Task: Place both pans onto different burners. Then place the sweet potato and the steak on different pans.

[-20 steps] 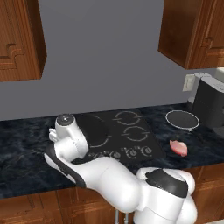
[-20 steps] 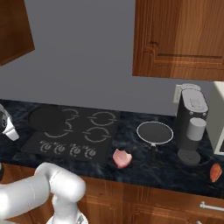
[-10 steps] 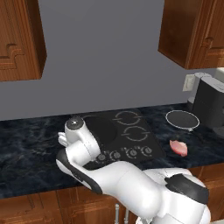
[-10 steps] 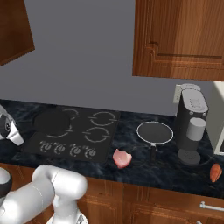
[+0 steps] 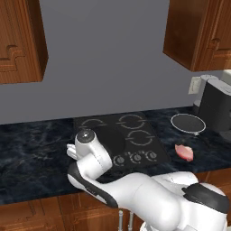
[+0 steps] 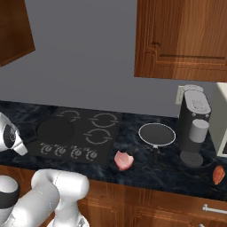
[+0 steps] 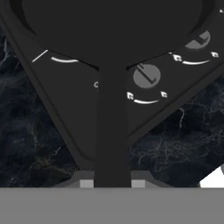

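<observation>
My gripper [image 7: 112,183] is shut on the long thin handle [image 7: 111,131] of the matte black pan [image 6: 55,130]. That pan covers the front-left burner of the black cooktop [image 6: 111,133], and I cannot tell whether it touches the glass. Three burners show bare: rear left [image 6: 71,116], rear right [image 6: 105,119] and front right [image 6: 97,136]. The pan with the silvery rim [image 6: 157,134] sits on the counter right of the cooktop. In front of it lies the pink steak [image 6: 123,159]. The reddish-orange sweet potato [image 6: 218,174] rests at the counter's far right.
A grey coffee machine [image 6: 195,126] stands right of the silver-rimmed pan. A row of round knobs [image 6: 66,151] runs along the cooktop's front edge. Wooden cabinets [image 6: 181,40] hang above. Dark marble counter [image 5: 31,149] stretches left of the cooktop.
The hand has moved right toward the cooktop, carrying the black pan over the front-left burner. The other pan, the steak and the sweet potato have stayed put.
</observation>
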### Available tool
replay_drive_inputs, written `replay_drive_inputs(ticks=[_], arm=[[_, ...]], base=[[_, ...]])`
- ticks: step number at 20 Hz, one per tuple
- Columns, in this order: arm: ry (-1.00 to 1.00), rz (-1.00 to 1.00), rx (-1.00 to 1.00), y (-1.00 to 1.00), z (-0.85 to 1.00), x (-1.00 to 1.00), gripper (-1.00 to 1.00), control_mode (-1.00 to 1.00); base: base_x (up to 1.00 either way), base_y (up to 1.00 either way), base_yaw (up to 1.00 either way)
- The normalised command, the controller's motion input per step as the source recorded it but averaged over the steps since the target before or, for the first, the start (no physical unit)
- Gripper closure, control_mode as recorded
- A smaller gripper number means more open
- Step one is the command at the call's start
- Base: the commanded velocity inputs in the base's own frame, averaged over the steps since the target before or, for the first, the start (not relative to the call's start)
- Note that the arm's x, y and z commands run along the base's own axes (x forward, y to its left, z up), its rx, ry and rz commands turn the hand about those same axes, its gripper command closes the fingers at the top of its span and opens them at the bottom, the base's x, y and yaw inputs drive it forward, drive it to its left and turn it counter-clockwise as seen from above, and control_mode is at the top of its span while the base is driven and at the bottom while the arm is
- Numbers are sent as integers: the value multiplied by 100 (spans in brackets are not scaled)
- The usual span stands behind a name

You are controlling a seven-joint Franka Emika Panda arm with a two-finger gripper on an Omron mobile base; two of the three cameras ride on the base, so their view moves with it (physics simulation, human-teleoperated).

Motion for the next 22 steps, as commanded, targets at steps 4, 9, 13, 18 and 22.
replay_drive_inputs(ticks=[4, 9, 13, 18, 22], arm=[[0, 0, 0, -11, -3, 0, 100, -100], [0, 0, 0, -2, 0, 0, 100, -100], [1, 0, 0, 0, 0, 3, 100, -100], [3, 0, 0, 4, 0, 22, 100, -100], [4, 0, 0, 11, 0, 34, 100, -100]], base=[[0, 0, 0], [0, 0, 0], [0, 0, 0], [0, 0, 0], [0, 0, 0]])
